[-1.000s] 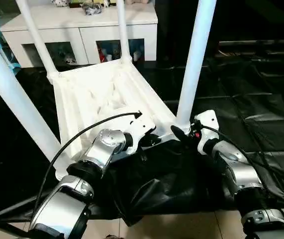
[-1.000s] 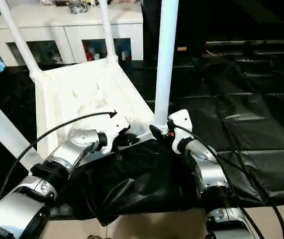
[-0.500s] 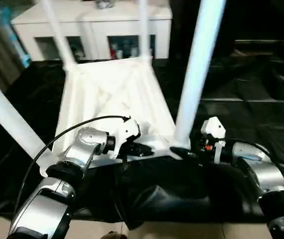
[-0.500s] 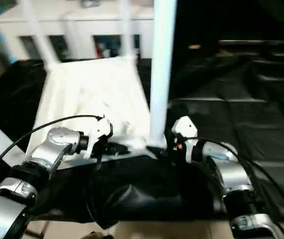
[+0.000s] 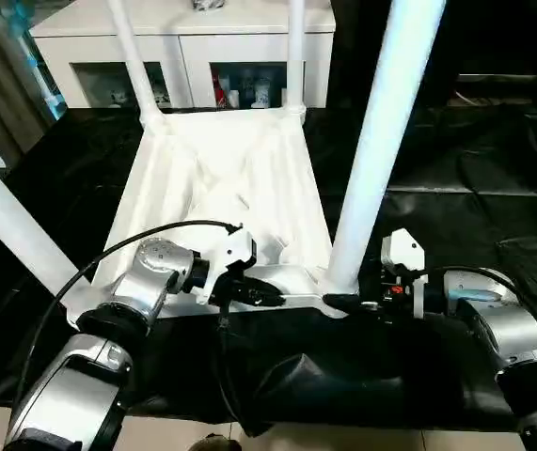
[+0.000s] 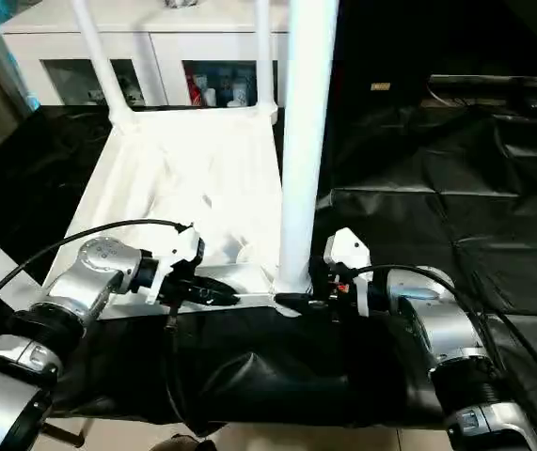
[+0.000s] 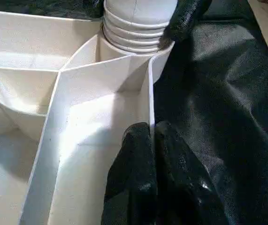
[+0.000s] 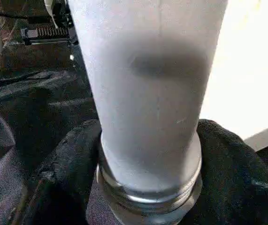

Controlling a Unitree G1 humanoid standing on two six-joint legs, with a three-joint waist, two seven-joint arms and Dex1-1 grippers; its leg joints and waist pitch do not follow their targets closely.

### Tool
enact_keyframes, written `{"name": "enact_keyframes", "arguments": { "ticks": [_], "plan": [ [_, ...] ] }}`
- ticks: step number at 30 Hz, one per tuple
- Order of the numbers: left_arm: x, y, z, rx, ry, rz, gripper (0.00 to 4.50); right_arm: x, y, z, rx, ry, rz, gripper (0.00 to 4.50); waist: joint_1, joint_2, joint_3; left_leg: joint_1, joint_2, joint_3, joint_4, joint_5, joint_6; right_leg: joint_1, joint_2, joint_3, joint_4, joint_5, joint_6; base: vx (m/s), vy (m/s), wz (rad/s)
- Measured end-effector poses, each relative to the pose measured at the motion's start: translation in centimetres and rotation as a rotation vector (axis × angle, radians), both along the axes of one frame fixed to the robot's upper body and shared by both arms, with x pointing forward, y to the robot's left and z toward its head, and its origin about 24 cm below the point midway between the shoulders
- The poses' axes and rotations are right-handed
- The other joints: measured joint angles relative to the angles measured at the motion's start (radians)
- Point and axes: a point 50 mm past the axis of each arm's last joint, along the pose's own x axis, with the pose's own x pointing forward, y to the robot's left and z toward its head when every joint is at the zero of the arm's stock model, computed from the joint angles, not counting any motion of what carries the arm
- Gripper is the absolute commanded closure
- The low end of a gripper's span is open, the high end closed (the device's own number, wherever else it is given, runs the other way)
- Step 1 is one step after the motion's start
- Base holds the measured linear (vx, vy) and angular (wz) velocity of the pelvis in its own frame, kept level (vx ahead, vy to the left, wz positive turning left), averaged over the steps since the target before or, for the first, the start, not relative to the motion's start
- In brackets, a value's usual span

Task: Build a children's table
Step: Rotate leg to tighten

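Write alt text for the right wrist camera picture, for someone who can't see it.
The right gripper has its two black fingers around the base of a white table leg, just above its threaded end. Crumpled black table cover lies behind.

1. The children's table (image 5: 221, 178) is plain white all over, its ribbed underside and tubular legs alike.
2. The bench (image 5: 475, 202) wears a glossy black cover (creased, with pale glints on the folds).
3. Both forearms are silver; the left hand (image 5: 270, 298) and right hand (image 5: 339, 303) have black fingers.
4. The cabinet (image 5: 183, 47) behind is white.
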Motion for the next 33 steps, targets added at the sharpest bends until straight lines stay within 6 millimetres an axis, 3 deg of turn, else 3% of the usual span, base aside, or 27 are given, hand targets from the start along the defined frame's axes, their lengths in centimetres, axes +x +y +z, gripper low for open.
{"name": "enact_keyframes", "arguments": {
  "ticks": [6,10,17,20,23,25,28,33],
  "plan": [
    [0.0,-0.1,-0.1,0.000,-0.011,-0.002,4.50,-0.3,0.0,-0.3,0.021,0.015,-0.012,1.77,0.005,0.000,0.000,0.000,0.000,0.000,0.000,0.000,0.000,0.000,0.000,0.000,0.000,0.000,0.000,0.000,0.000,0.00],
    [0.8,-1.1,-0.2,0.015,-0.080,0.095,4.50,0.3,0.4,-1.3,0.067,-0.004,-0.199,1.78,0.003,0.000,-0.001,0.003,0.000,0.000,0.001,0.000,0.000,0.002,0.000,0.001,0.001,0.001,-0.002,0.000,0.000,0.00],
    [2.2,-3.3,-0.7,0.020,-0.144,0.358,4.50,3.3,2.8,-2.4,0.116,-0.031,-0.631,1.80,-0.045,-0.002,-0.001,0.009,-0.002,-0.001,0.000,0.000,-0.001,0.006,0.000,0.002,-0.003,-0.001,0.003,0.000,0.000,0.00],
    [2.5,-4.3,-0.8,0.029,-0.159,0.419,4.50,4.2,3.6,-2.5,0.102,-0.043,-0.742,1.80,-0.056,-0.002,-0.001,0.009,-0.003,-0.003,0.000,0.000,-0.001,0.006,0.000,0.002,-0.005,-0.002,0.003,0.000,0.000,0.00],
    [2.6,-4.6,-0.8,0.031,-0.165,0.432,4.50,4.4,3.7,-2.5,0.098,-0.060,-0.756,1.80,-0.061,-0.002,-0.001,0.009,-0.003,-0.003,-0.001,0.000,-0.001,0.008,0.000,0.001,-0.009,-0.002,0.004,0.000,0.000,0.00],
    [2.6,-4.6,-0.8,0.030,-0.166,0.428,4.50,4.4,3.7,-2.6,0.110,-0.064,-0.757,1.24,-0.062,-0.002,-0.001,0.009,-0.003,-0.003,-0.002,0.000,-0.001,0.008,0.000,0.002,-0.010,-0.002,0.004,0.000,0.000,0.00],
    [2.5,-4.6,-0.8,0.027,-0.157,0.402,4.50,4.2,3.6,-2.6,0.136,-0.062,-0.735,1.05,-0.062,-0.002,-0.001,0.009,-0.003,-0.003,-0.002,0.000,-0.001,0.009,0.000,0.002,-0.010,-0.002,0.003,0.000,0.000,0.00],
    [2.2,-4.1,-0.6,0.014,-0.143,0.337,4.50,3.5,2.3,-2.3,0.138,-0.068,-0.610,1.00,-0.055,-0.002,-0.001,0.009,-0.003,-0.002,-0.003,0.000,-0.001,0.008,0.000,0.002,-0.005,0.000,0.002,0.000,0.000,0.00]
  ]
}}
